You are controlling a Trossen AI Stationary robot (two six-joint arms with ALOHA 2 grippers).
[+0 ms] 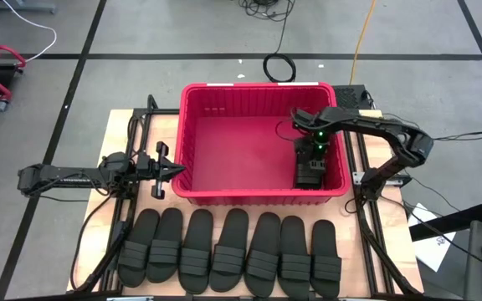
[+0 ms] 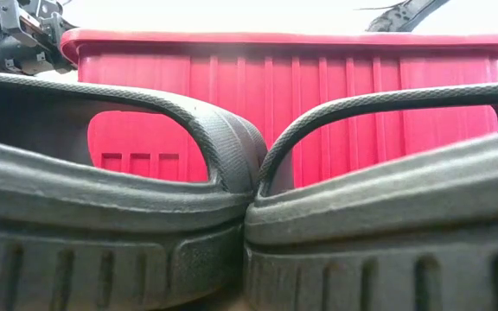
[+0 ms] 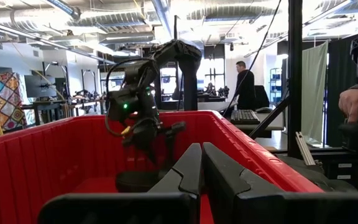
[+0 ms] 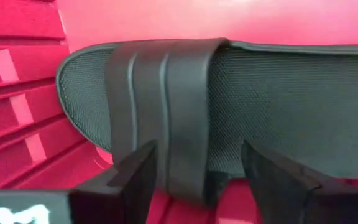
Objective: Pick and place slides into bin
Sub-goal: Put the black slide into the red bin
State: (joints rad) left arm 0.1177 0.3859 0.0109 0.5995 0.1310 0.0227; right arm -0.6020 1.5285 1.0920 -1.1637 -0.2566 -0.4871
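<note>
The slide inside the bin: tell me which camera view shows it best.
The right wrist view: the slide fills it, strap and textured footbed plain, with the right gripper open at it. The high view shows it dark against the bin wall. The left wrist view catches only a dark shape. The low view hides it.

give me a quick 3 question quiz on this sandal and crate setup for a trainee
1. How many sandals lie in the row on the table in front of the red crate?
2. True or false: the left gripper is inside the crate.
3. Where is the right gripper? A) over the row B) in the crate's right end, above a sandal C) off the table

Key: 1. Seven, counted in the high view. 2. False, it waits shut just outside the left wall. 3. B
</note>
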